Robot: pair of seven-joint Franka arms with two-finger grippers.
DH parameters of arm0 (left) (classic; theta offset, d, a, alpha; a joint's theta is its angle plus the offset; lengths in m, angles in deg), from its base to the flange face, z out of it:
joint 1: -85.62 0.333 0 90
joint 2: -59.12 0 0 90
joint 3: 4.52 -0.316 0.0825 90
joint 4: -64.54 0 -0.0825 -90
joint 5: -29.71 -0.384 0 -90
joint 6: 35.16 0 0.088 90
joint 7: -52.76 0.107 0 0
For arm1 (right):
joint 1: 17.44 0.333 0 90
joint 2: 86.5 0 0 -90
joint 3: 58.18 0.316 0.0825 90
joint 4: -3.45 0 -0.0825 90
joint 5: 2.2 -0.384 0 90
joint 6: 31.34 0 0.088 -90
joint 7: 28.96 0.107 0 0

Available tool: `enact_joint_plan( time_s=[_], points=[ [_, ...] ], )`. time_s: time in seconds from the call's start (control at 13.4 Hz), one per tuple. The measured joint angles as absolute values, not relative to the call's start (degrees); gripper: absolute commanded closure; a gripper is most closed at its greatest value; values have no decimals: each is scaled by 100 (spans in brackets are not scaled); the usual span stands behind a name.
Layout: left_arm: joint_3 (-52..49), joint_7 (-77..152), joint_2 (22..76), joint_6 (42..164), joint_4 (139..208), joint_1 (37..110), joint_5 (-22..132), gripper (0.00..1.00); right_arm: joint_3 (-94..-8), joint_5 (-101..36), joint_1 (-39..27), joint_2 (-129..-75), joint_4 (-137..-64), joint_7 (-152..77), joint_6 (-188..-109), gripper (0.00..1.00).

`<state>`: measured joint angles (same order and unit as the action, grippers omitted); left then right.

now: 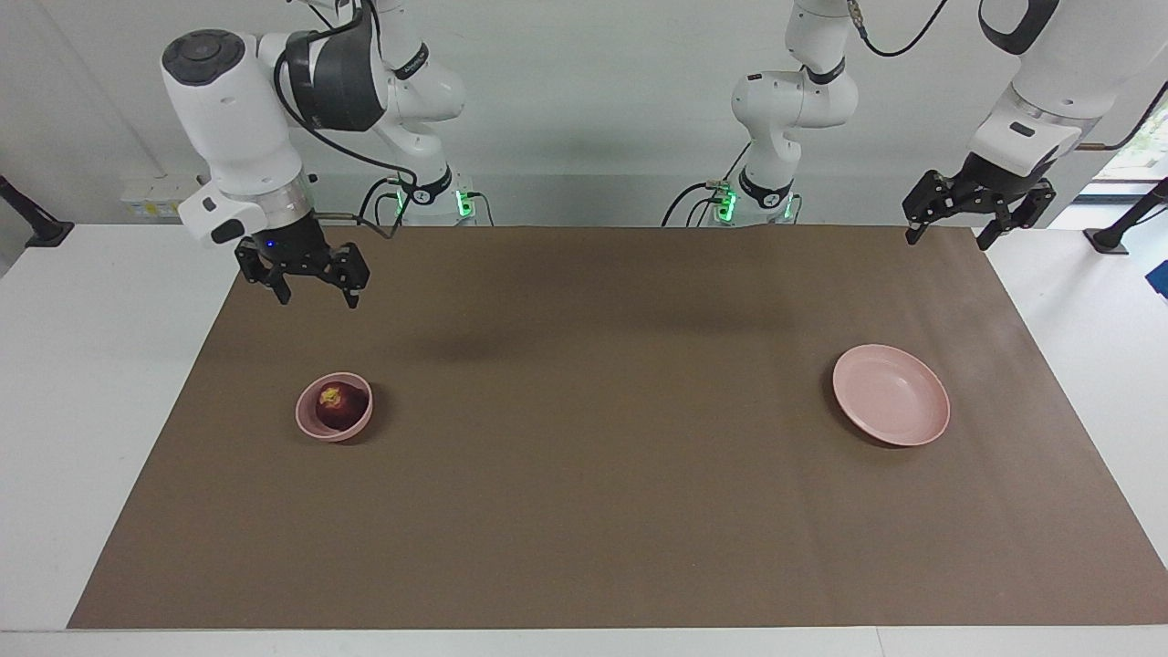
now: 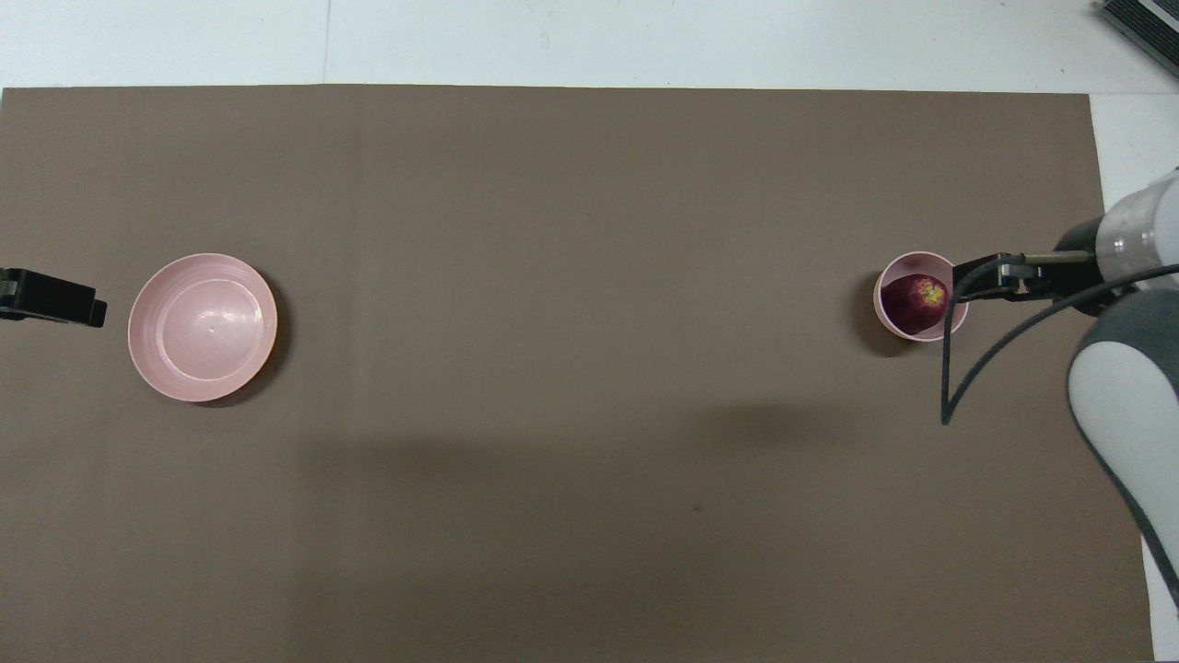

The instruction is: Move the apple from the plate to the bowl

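The dark red apple (image 1: 339,405) with a yellowish patch lies in the small deep pink bowl (image 1: 311,422) toward the right arm's end of the table; both show in the overhead view, the apple (image 2: 915,298) inside the bowl (image 2: 886,313). The wide pink plate (image 1: 891,395) sits empty toward the left arm's end and also shows in the overhead view (image 2: 203,327). My right gripper (image 1: 318,299) is open and empty, raised over the mat beside the bowl, apart from it; in the overhead view it (image 2: 978,279) overlaps the bowl's rim. My left gripper (image 1: 947,242) is open and empty, raised over the mat's edge near the plate.
A brown mat (image 1: 584,474) covers most of the white table. The right arm's cable (image 2: 949,368) hangs beside the bowl. The left gripper's tip (image 2: 83,308) shows beside the plate in the overhead view.
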<state>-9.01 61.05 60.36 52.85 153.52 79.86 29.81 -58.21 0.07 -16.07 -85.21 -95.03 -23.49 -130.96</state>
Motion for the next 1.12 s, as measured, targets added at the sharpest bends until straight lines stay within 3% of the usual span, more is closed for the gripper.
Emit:
enact_joint_plan(
  time_s=[0.45,1.12],
  points=[
    [-1026,6081,6052,5282,15344,8002,2981,0,-5913,-84,-1666,-8136,-8237,-2502,-11205,0],
    [-1043,6081,6052,5280,15344,8001,2981,0,-5940,-98,-1781,-8079,-8503,-2722,-11171,0]
  ],
)
